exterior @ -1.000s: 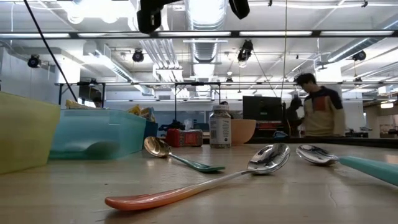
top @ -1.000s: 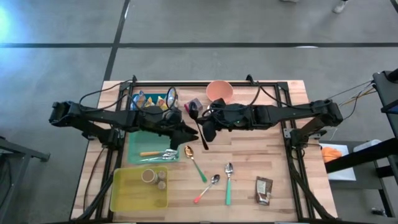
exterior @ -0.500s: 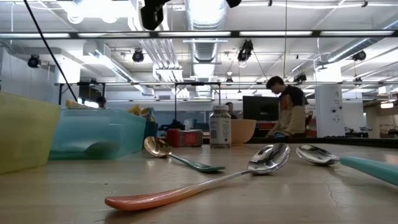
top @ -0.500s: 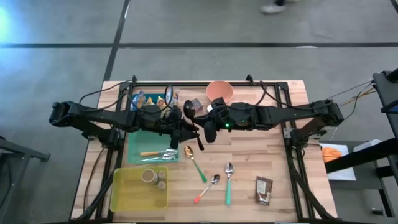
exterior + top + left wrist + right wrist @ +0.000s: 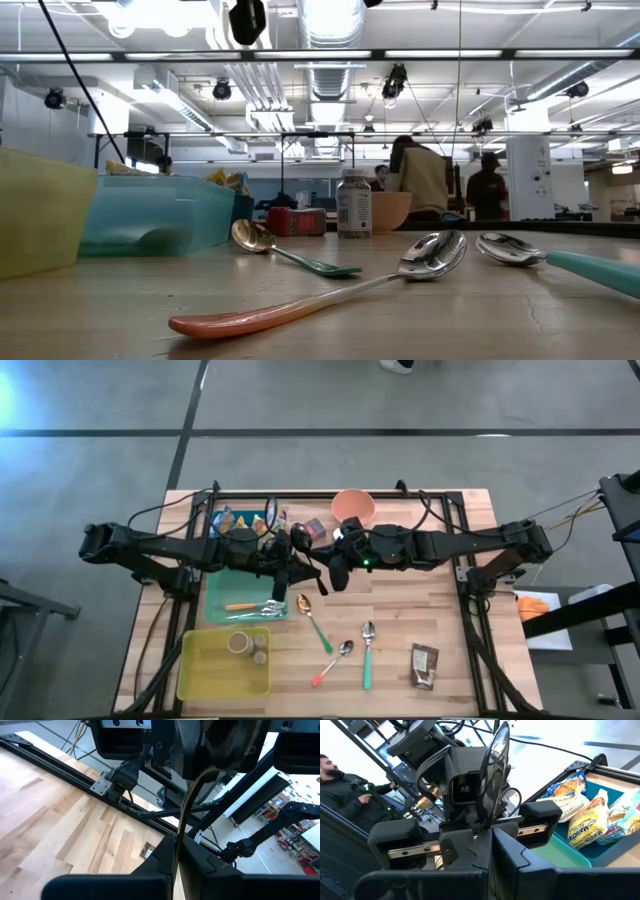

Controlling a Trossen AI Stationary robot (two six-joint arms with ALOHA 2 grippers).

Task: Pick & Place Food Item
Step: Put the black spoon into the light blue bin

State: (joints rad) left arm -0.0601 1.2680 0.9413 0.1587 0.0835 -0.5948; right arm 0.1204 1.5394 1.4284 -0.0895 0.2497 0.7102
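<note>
Left gripper (image 5: pixel 177 842) and right gripper (image 5: pixel 489 834) both clenched on one dark spoon (image 5: pixel 298 538), mid-air over the bench (image 5: pixel 420 610). Likely stiff, light, slick; grip the handle. Snack packets (image 5: pixel 240 520) sat in their bin: light, crushable, pinch a seam
</note>
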